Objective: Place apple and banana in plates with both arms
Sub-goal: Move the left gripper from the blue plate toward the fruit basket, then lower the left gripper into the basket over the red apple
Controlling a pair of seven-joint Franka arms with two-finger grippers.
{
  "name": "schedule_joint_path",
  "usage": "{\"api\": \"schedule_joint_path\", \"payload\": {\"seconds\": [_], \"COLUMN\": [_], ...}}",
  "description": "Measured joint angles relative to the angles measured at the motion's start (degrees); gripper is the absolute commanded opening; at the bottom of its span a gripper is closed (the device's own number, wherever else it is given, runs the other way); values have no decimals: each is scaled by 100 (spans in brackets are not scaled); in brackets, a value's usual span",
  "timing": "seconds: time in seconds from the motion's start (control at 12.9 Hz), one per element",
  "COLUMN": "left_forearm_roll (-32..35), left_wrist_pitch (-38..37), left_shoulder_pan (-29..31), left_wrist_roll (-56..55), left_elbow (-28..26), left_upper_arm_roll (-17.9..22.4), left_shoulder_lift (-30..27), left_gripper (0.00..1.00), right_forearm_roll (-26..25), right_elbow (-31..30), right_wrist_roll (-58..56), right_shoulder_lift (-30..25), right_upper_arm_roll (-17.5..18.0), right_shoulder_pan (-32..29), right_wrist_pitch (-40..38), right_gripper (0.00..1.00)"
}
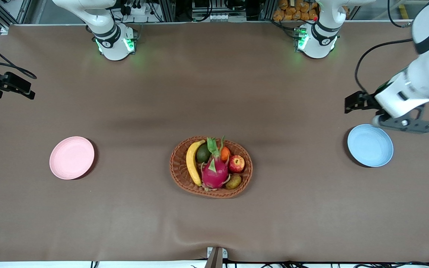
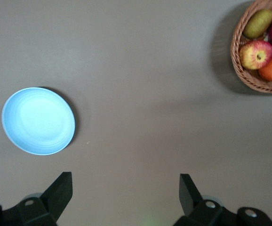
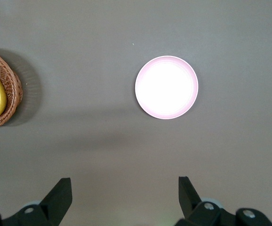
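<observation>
The apple (image 1: 236,163) and banana (image 1: 191,162) lie in the basket (image 1: 184,184), midway between the pink plate (image 1: 72,157) and blue plate (image 1: 370,145). Both grippers, left (image 2: 125,190) and right (image 3: 124,193), hang high over the table with fingers spread and nothing held.

An oval wicker basket (image 1: 211,166) sits mid-bench, well apart from either tool. In it lie a pink dragon fruit (image 1: 214,171), a dark green avocado (image 1: 202,153), a small orange fruit (image 1: 225,153) (partly hidden) and a brown kiwi (image 1: 233,181).
</observation>
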Motion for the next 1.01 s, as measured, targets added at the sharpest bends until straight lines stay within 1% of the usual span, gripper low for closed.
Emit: {"api": "schedule_joint_path", "payload": {"seconds": [0.23,0.54,0.93,1.01], "left_forearm_roll": [-21,-128,-207,-208], "left_wrist_pitch": [77,677,1948,2181], "left_shoulder_pan": [-138,-270,-522,-577], "left_wrist_roll": [4,30,675,754], "left_elbow": [-3,20,28,29], "left_upper_arm_roll": [-170,-380,-924,-981], "left_shoulder_lift": [405,951,1649,1771], "left_gripper": [100,100,100,100], "right_forearm_roll": [0,0,13,13], "right_elbow": [-2,-22,-52,-52], "right_wrist_roll": [0,0,37,45], "right_shoulder_lift": [3,19,247,315], "right_upper_arm_roll": [0,2,17,17], "right_shoulder_pan": [0,1,228,259], "right_wrist_pitch": [0,-1,34,78], "right_gripper": [100,100,100,100]}}
